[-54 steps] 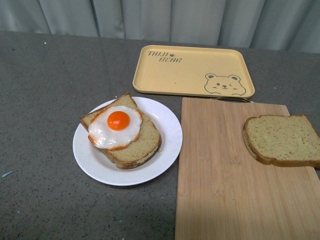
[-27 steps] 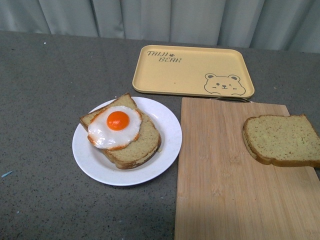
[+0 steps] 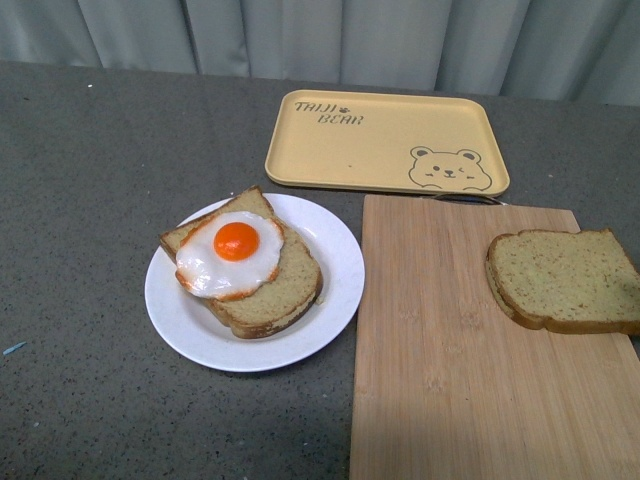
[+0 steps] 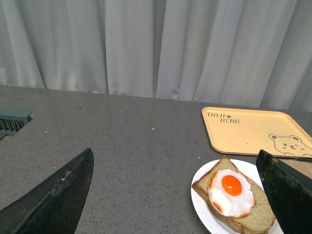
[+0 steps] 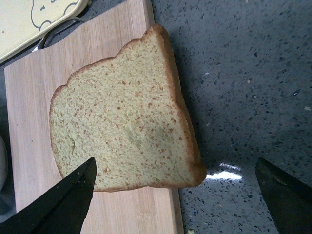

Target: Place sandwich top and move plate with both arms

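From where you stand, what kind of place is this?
Likely a staged kitchen counter: a grey speckled worktop, a rectangular wooden cutting board, and a round white plate holding egg-topped bread. Pale curtains hang behind.

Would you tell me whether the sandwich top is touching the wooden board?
Touching. The right wrist view shows the sandwich top lying flat on the wooden board, with one crust edge hanging past the board's side.

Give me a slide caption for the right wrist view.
Open right gripper above the sandwich top, which lies at the edge of the wooden board beside the grey counter.
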